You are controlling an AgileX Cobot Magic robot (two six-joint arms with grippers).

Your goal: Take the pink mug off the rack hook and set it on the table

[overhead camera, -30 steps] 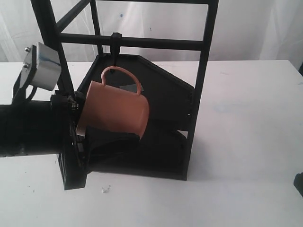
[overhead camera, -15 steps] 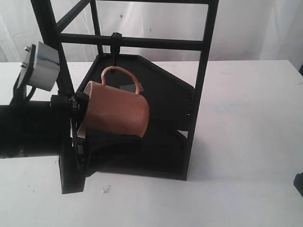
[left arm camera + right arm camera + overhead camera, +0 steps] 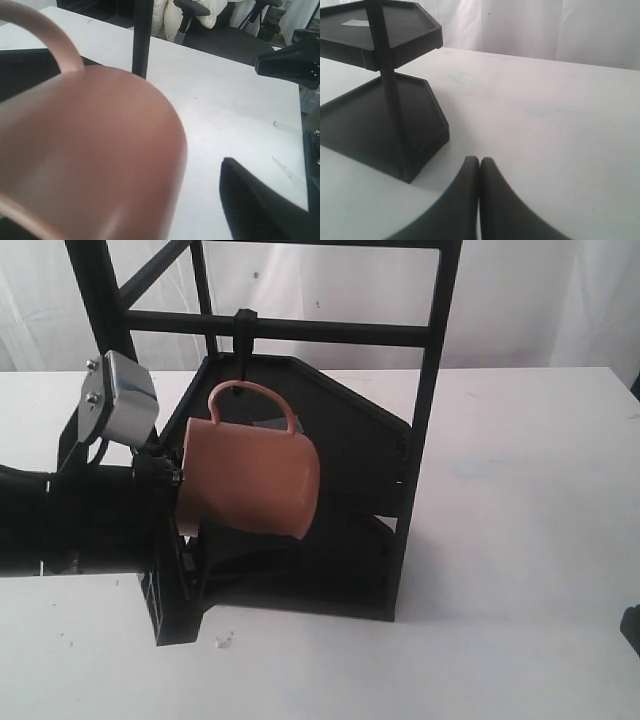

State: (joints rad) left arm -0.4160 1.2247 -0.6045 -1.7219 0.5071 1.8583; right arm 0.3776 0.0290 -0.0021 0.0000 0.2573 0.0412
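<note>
The pink mug (image 3: pixel 250 475) hangs tilted inside the black rack, its loop handle (image 3: pixel 262 392) still round the rack hook (image 3: pixel 243 340) on the horizontal bar. Its mouth faces left, towards my left gripper (image 3: pixel 180 505), which has reached the mug's rim from the left. The left wrist view is mostly filled by the mug's wall (image 3: pixel 85 150). One black finger (image 3: pixel 260 210) stands apart from that wall with white table between them, so the jaws are open; the other finger is hidden. My right gripper (image 3: pixel 479 162) is shut and empty, low over the white table (image 3: pixel 520 540).
The tall black rack (image 3: pixel 432 390) has two angular shelves (image 3: pixel 380 115) behind and below the mug, and upright posts on both sides. A small white speck (image 3: pixel 224 640) lies in front of the rack's base. A dark object (image 3: pixel 632 630) shows at the right edge.
My left arm has pushed to the right and slightly down. The mug's rim has swung right with it and the mug now sits a little more upright, its handle still on the hook.
</note>
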